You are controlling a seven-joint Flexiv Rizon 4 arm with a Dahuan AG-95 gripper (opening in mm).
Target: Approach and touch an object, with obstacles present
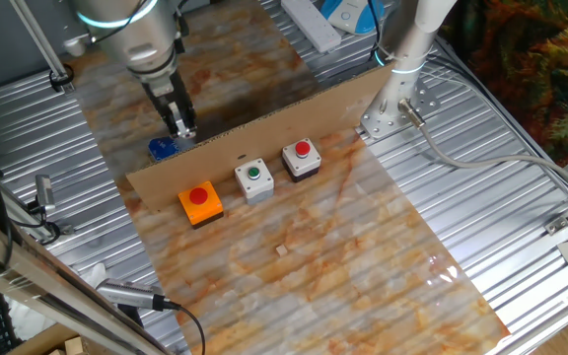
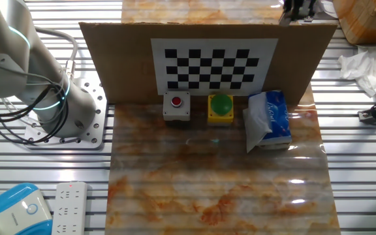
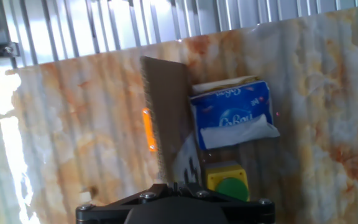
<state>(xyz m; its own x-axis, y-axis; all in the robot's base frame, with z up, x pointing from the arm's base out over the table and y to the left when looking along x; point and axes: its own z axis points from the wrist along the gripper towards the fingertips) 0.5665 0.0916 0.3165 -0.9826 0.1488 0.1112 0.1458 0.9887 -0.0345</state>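
Marbled orange-and-white sheeting covers the worktop (image 1: 363,256), which rests on ribbed metal decking. Across it we see a long brown cardboard strip (image 1: 264,133) standing on edge, running from lower left to upper right in one fixed view.

On the near side of the strip in that view, from left to right, we find an orange button box (image 1: 201,203), a grey box with a green button (image 1: 254,178), and a grey box with a red button (image 1: 302,158). On the far side, the tool (image 1: 182,129) hangs from the arm over the strip's left portion, just above its top edge, with a blue tissue pack (image 1: 164,148) partly visible below it.

From the other fixed view we face the strip's opposite side (image 2: 201,59), which carries a black-and-white checkerboard sheet (image 2: 214,64). In front of it, left to right, sit a grey box with a red button (image 2: 176,105), a yellow box with a green button (image 2: 220,108), and the tissue pack (image 2: 270,119). Only the tool's tip (image 2: 297,10) shows above the strip's top right, the rest cut off by the frame.

The hand view looks down the strip's top edge (image 3: 163,118), with the tissue pack (image 3: 232,115) and the yellow box (image 3: 227,182) to its right. The tool's fingers are closed together.
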